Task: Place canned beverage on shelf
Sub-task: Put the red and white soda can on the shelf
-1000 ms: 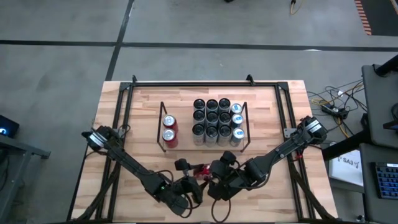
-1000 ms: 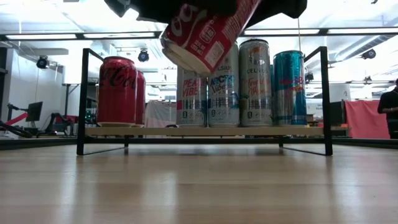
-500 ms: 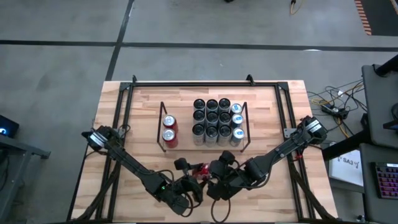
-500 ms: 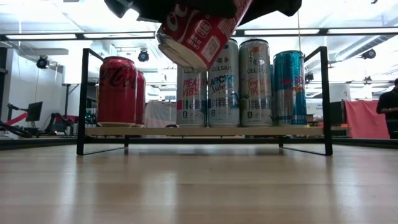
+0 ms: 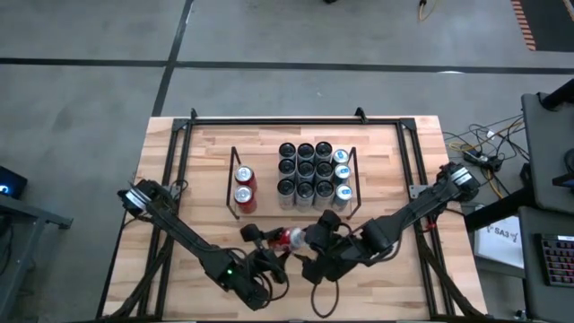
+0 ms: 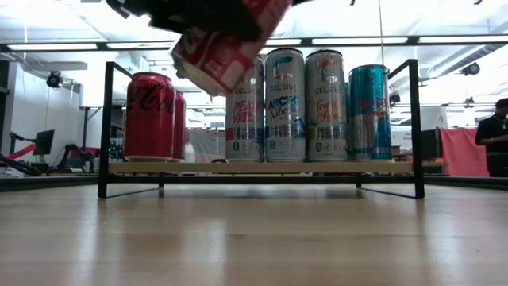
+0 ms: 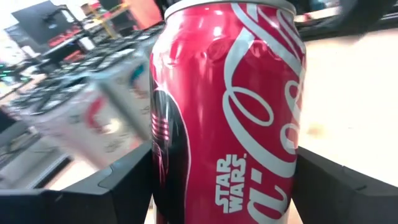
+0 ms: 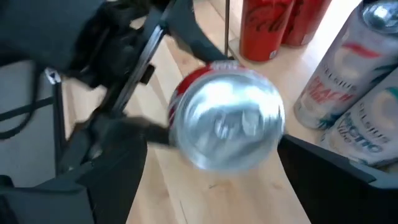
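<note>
A red cola can (image 5: 287,239) hangs tilted above the table, in front of the shelf (image 6: 262,168). My left gripper (image 5: 278,241) is shut on it. My right gripper (image 5: 314,242) stands open just right of the can, its fingers wide on either side of the can's silver end (image 8: 227,118); I cannot tell whether they touch it. On the shelf's wood base stand two red cans (image 5: 243,187) at the left and a block of several tall cans (image 5: 312,175) at the right. My left gripper pinches the can's side wall (image 7: 186,186) between its two fingers (image 7: 118,186), which lie across the can's body. The fingers come nearly level from the table's left and near side. The can is lifted clear of the table and tilted (image 6: 222,44).
Between the red cans and the tall cans the shelf has a free strip (image 5: 267,184). Thin black wire end frames (image 6: 105,127) stand at both shelf ends. A black tubular frame (image 5: 287,121) runs around the table. A person (image 6: 496,143) stands far off in the room.
The can has gone toward the table's left and a little toward the shelf with my left gripper, staying tilted and clear of the table. My right gripper has risen a little and opened wider.
</note>
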Tool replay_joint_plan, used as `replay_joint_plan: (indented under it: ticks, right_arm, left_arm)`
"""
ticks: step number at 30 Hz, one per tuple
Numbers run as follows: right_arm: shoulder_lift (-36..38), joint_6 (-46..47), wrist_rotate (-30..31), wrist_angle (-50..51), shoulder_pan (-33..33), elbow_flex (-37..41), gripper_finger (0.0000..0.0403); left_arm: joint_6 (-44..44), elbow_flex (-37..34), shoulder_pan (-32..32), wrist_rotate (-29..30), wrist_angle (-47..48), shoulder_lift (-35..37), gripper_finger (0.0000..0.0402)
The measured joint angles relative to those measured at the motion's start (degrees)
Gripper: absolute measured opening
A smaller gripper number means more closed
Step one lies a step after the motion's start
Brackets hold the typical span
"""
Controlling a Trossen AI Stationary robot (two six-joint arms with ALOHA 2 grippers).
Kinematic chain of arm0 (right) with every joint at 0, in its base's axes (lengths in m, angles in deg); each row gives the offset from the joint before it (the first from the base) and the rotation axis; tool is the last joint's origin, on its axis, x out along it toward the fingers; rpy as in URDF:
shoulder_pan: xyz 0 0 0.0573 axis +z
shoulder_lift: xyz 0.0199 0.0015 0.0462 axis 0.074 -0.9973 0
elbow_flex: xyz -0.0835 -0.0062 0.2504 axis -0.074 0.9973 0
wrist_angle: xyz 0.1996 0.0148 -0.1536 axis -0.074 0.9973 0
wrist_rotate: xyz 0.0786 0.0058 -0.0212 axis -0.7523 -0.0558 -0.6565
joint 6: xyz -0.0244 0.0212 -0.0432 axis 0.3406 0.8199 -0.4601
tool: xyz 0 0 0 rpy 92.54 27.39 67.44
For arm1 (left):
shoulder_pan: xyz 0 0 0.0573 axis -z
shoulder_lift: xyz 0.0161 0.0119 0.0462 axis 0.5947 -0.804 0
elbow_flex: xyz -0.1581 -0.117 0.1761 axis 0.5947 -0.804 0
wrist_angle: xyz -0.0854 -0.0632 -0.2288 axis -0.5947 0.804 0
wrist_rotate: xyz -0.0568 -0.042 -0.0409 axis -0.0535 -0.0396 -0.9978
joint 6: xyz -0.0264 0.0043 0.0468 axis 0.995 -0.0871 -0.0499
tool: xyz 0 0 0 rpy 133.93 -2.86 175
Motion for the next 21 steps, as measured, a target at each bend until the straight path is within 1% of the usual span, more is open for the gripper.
replay_joint_plan:
  ticks: [3, 6, 9, 13, 17, 19, 21]
  right_arm:
    - [2.0, -1.2, 0.1, 0.3, 0.3, 0.0, 0.0352]
    - [3.9, -3.0, 2.0, 0.9, 1.1, 0.0, 0.0352]
    - [5.8, -5.4, 3.7, 1.0, 1.8, 0.0, 0.0353]
    - [7.2, -8.2, 5.7, 0.7, 2.2, -0.1, 0.0353]
    - [7.4, -10.8, 7.5, 0.3, 2.1, -0.1, 0.0353]
    - [7.4, -11.9, 9.0, 0.1, 2.0, -0.1, 0.0353]
    - [7.4, -13.3, 9.2, -0.5, 1.7, -0.1, 0.0354]
  left_arm:
    - [5.6, -0.6, 0.6, 1.8, 7.1, 2.4, 0.0287]
    - [12.2, -1.8, 1.7, 4.4, 15.4, 5.7, 0.0287]
    - [17.1, -4.2, 3.3, 6.7, 21.0, 10.1, 0.0287]
    - [17.6, -7.6, 5.3, 10.2, 21.8, 17.1, 0.0287]
    - [17.7, -10.4, 6.8, 11.7, 20.0, 23.1, 0.0287]
    - [17.7, -11.4, 7.0, 10.8, 19.9, 25.8, 0.0287]
    - [16.5, -11.6, 7.1, 7.3, 19.8, 28.4, 0.0287]
